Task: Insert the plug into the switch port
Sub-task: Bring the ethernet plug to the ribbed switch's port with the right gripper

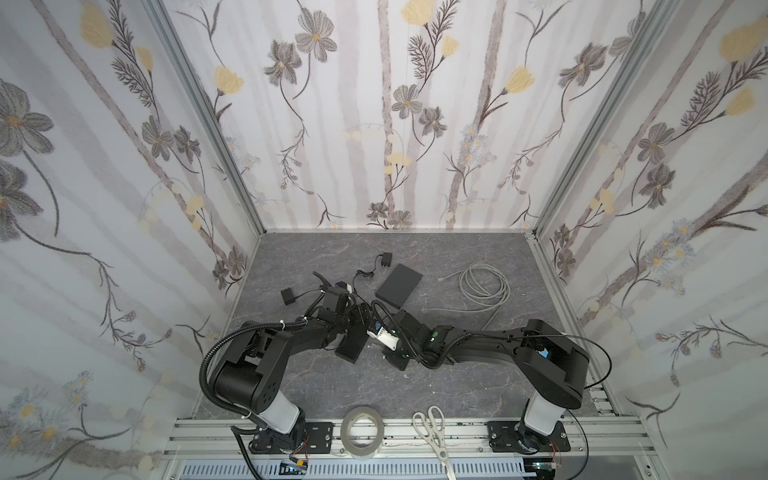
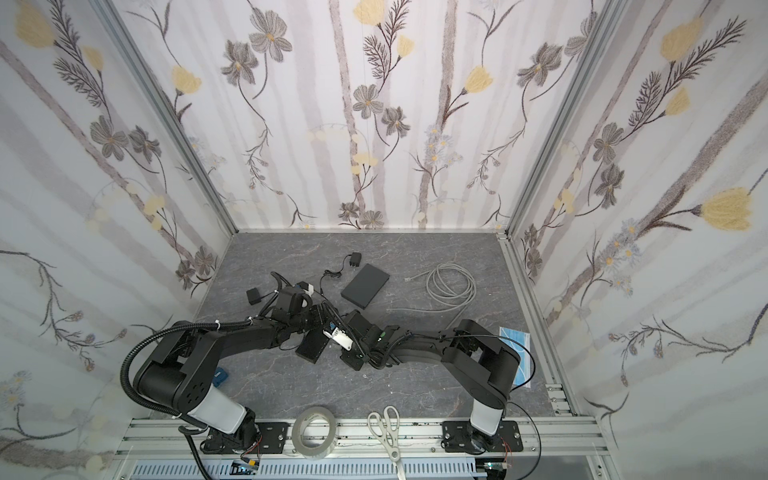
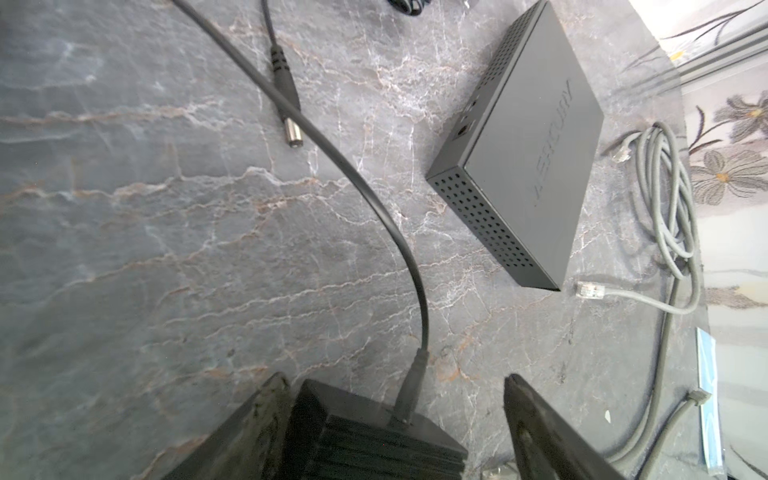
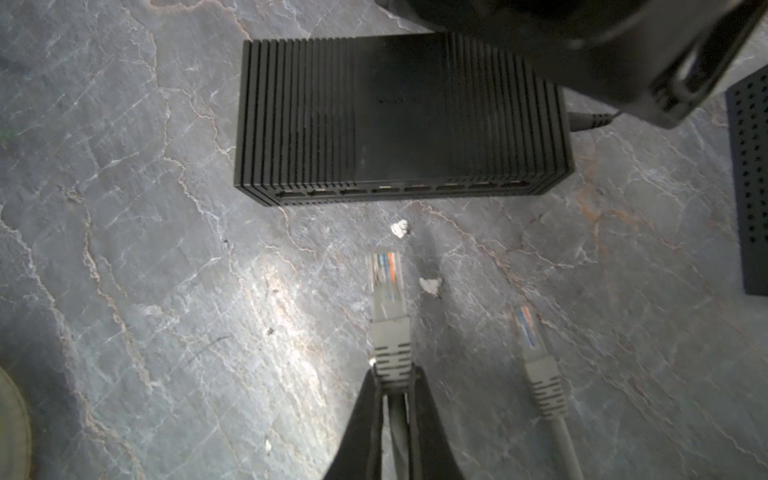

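On the grey, marble-veined table, in both top views, a black switch is being straddled at the centre by the left arm. The right arm is being reached in from the opposite side. This meeting looks arranged so that one side steadies the switch while the other feeds it. A coil of grey cable and a flat dark box are being seen farther back.

Through the left wrist view, the left gripper is being held wide around the switch's ribbed corner. One finger seems to be lying against its side and the other is standing clear, so nothing is being clamped yet. A thin round lead is being shown plugged into the switch's end.

Through the right wrist view, the right gripper is being held pinched on the rubbery grey boot of the plug. The plug's clear, squared tip with coloured wires is being pointed at the row of ports along the switch's front face. It is being held near the ports but apart from them, apparently for lining up before the push.
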### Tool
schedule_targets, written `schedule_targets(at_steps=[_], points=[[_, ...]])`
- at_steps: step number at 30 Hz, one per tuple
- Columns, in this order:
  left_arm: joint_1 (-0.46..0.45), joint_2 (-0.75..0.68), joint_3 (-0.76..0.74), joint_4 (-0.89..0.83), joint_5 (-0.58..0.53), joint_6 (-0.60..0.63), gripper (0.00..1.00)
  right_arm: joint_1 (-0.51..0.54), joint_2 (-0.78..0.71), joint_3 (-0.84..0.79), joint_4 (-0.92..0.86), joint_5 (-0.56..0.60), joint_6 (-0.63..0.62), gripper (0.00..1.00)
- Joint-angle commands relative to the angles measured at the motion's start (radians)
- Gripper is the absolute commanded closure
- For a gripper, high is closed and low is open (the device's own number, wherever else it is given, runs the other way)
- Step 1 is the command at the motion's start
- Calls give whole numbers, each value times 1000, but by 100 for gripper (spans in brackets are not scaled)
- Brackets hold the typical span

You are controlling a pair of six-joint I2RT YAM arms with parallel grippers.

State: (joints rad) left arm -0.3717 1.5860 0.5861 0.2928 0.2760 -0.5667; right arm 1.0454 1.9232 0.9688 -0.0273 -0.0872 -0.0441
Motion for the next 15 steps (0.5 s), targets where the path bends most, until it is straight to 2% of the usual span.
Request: schedule_targets(at_steps=[1, 7, 15], points=[[0, -7, -51, -128, 23, -70, 17, 10, 15, 9, 61, -21, 19, 100], [1, -1, -78, -136, 11, -93, 13, 24, 27, 10, 59, 5, 32, 100], [1, -14, -130, -107, 43, -105, 14, 28, 41, 8, 54, 63, 44, 100]])
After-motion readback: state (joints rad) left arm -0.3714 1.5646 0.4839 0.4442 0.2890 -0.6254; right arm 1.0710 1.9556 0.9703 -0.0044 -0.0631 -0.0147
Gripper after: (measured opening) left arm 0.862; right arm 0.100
